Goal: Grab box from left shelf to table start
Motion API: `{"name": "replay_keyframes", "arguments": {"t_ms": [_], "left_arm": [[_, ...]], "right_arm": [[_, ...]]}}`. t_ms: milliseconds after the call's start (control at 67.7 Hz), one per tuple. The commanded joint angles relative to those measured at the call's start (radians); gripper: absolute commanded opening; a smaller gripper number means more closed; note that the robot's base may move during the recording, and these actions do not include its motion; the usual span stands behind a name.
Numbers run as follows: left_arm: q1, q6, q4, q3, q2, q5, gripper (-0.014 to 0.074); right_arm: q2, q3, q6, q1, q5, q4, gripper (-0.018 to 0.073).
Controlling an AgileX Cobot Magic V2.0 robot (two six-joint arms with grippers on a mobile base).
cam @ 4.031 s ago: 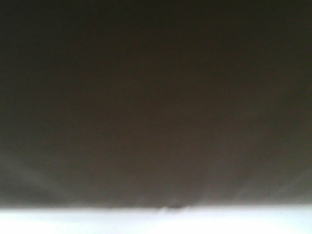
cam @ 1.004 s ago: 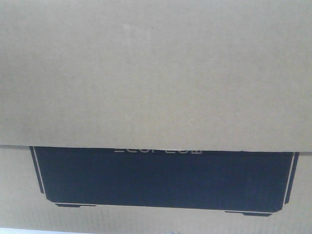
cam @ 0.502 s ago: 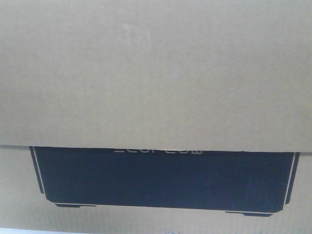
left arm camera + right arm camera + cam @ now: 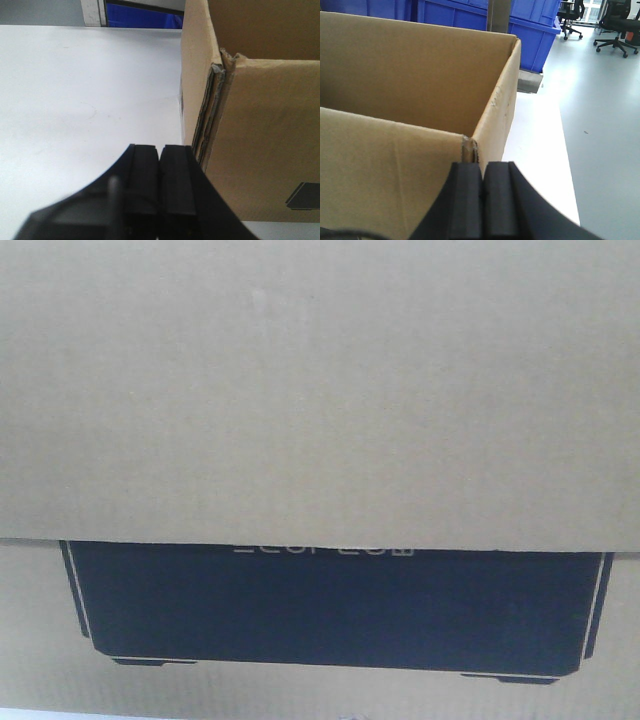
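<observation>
The tan cardboard box (image 4: 320, 390) fills the front view, its black printed panel (image 4: 330, 605) low in the frame under a tan flap. The box stands on a white table (image 4: 75, 100). My left gripper (image 4: 159, 148) is shut and empty, just left of the box's near left corner (image 4: 217, 100). My right gripper (image 4: 482, 167) is shut and empty at the box's near right corner (image 4: 469, 147), beside its right wall (image 4: 495, 120). The box is open at the top.
Blue plastic bins (image 4: 470, 12) and a metal post (image 4: 498, 15) stand behind the box. Grey floor (image 4: 605, 125) with office chairs (image 4: 615, 20) lies right of the table's edge. A strip of white table (image 4: 540, 150) runs along the box's right.
Four seconds ago the front view was dark and blurred by a very close surface; now the box's tan face and black panel show clearly. Nothing has moved in the last second.
</observation>
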Motion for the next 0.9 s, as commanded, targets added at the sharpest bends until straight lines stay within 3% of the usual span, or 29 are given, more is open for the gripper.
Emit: {"name": "replay_keyframes", "arguments": {"t_ms": [0, 103, 192, 236, 340, 502, 694, 812, 886], "left_arm": [[-0.006, 0.001, 0.005, -0.027, 0.014, -0.099, -0.0099], [-0.006, 0.001, 0.007, -0.017, 0.014, -0.106, -0.0099], [0.009, 0.008, -0.063, -0.012, -0.004, -0.124, -0.0099], [0.025, 0.048, -0.093, 0.001, -0.018, -0.146, -0.0099], [0.059, 0.112, -0.118, 0.091, -0.062, -0.273, -0.0099], [0.099, 0.112, -0.137, 0.259, -0.133, -0.476, -0.0099], [0.148, 0.112, -0.160, 0.421, -0.159, -0.630, -0.0099], [0.155, 0.112, -0.160, 0.525, -0.159, -0.818, -0.0099], [0.155, 0.112, -0.160, 0.517, -0.159, -0.784, -0.0099]], "right_arm": [[0.004, -0.022, -0.002, -0.002, -0.091, -0.005, 0.0058], [0.004, -0.022, -0.002, -0.002, -0.091, -0.005, 0.0058], [0.004, -0.022, -0.002, -0.002, -0.091, -0.005, 0.0058], [0.004, -0.022, -0.002, -0.002, -0.091, -0.005, 0.0058], [0.004, -0.022, -0.002, -0.002, -0.091, -0.005, 0.0058], [0.004, -0.022, -0.002, -0.002, -0.091, -0.005, 0.0058], [0.004, -0.022, -0.002, -0.002, -0.090, -0.005, 0.0058], [0.004, -0.022, -0.002, -0.002, -0.089, -0.005, 0.0058], [0.004, -0.022, -0.002, -0.002, -0.089, -0.005, 0.0058]]}}
